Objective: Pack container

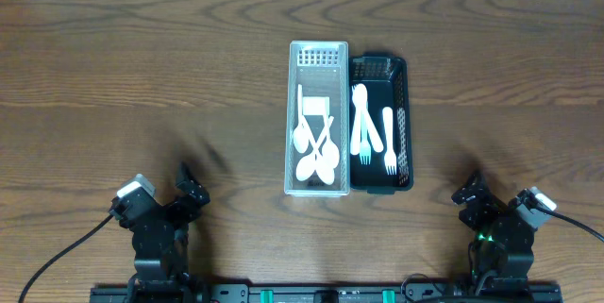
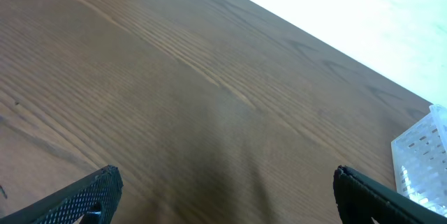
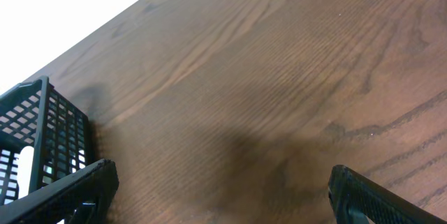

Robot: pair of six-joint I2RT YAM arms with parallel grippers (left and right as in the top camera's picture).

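A clear plastic container point(image 1: 319, 54) stands at the table's middle and holds several white spoons point(image 1: 316, 152). A black mesh container point(image 1: 405, 114) stands against its right side and holds white forks point(image 1: 369, 131). My left gripper point(image 1: 188, 183) is open and empty near the front left, well apart from both. My right gripper point(image 1: 469, 190) is open and empty near the front right. The clear container's corner shows in the left wrist view point(image 2: 422, 154). The black container's corner shows in the right wrist view point(image 3: 42, 130).
The brown wooden table point(image 1: 142, 76) lies bare around the two containers. The arm bases sit at the front edge point(image 1: 302, 294).
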